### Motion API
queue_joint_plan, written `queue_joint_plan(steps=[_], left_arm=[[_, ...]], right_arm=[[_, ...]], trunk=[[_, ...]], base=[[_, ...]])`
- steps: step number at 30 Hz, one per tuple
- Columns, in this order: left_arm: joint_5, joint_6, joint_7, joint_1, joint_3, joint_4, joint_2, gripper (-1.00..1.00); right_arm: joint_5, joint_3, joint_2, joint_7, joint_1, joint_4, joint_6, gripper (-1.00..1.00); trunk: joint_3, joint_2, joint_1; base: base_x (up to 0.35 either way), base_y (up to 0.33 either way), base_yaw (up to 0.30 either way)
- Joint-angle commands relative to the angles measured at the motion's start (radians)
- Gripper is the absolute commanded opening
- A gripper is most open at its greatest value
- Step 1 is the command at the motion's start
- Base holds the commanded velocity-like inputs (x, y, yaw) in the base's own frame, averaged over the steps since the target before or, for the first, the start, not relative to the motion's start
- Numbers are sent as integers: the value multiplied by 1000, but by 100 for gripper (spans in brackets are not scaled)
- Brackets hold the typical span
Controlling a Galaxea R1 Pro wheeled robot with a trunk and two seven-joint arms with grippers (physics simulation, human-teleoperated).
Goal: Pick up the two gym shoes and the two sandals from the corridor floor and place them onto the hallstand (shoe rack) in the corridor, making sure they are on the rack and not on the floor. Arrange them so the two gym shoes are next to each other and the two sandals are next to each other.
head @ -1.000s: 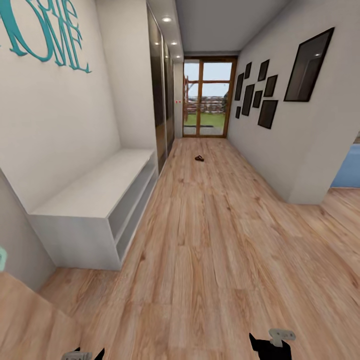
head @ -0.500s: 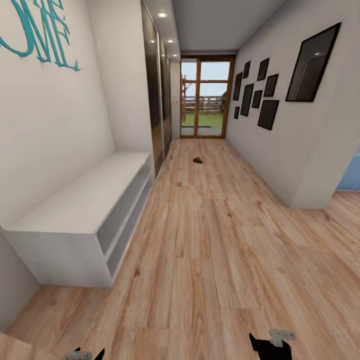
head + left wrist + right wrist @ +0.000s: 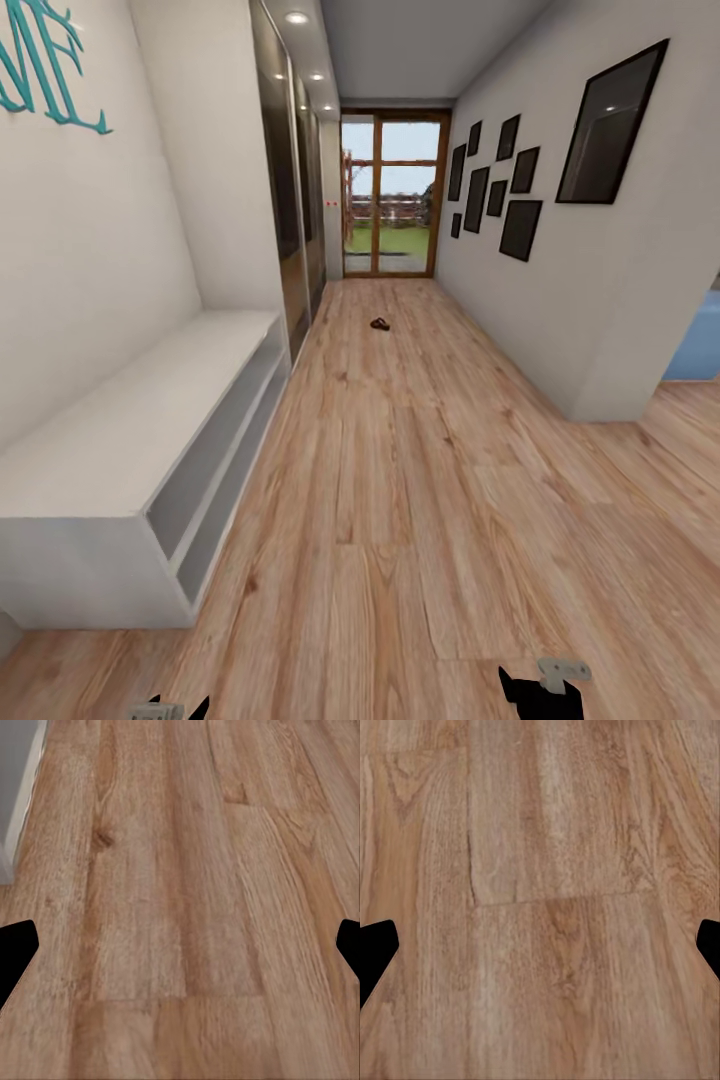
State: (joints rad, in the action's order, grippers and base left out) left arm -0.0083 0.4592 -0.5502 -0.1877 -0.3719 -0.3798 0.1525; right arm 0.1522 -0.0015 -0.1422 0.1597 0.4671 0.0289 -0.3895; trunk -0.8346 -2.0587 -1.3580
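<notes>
Wood-plank corridor floor (image 3: 420, 480) beside grey hallstand (image 3: 120, 440).

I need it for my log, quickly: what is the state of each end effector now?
Left end effector: open, holding nothing, above the corridor floor.
Right end effector: open, holding nothing.

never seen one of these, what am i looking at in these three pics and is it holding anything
It is a simulated wheeled robot with two arms. The big picture comes from its head camera, looking down a corridor: the light-grey hallstand stands on its left, and a small brown thing, probably a sandal, lies far off on the wood floor. The other two pictures come from cameras on its wrists, aimed at bare planks. The left hand and right hand are both open and hold nothing.
</notes>
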Motion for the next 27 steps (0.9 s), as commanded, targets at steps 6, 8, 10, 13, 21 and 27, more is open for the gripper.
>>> queue_joint_plan(steps=[6,8,10,13,21,27], left_arm=[[-1,0,-10,-1,-7,1,-1,100],[-1,0,-10,-1,-7,1,-1,100],[-1,0,-10,-1,-7,2,-2,100],[-1,0,-10,-1,-7,2,-2,100],[-1,0,-10,-1,-7,4,-2,100],[-1,1,-10,-1,-7,7,-2,100]], right_arm=[[8,0,-1,13,1,-1,-3,100],[8,0,-2,13,1,-1,-3,100],[8,0,-2,13,1,-2,-3,100],[7,0,-2,13,0,-2,-3,100],[8,0,-5,9,-2,-2,-5,100],[9,0,-4,6,-4,-1,-4,100]], trunk=[[-1,0,0],[-1,0,0],[-1,0,0],[-1,0,0],[-1,0,0],[-1,0,0]], base=[[338,0,-6],[338,0,-1],[338,0,-1],[338,0,0],[338,0,0],[338,0,0]])
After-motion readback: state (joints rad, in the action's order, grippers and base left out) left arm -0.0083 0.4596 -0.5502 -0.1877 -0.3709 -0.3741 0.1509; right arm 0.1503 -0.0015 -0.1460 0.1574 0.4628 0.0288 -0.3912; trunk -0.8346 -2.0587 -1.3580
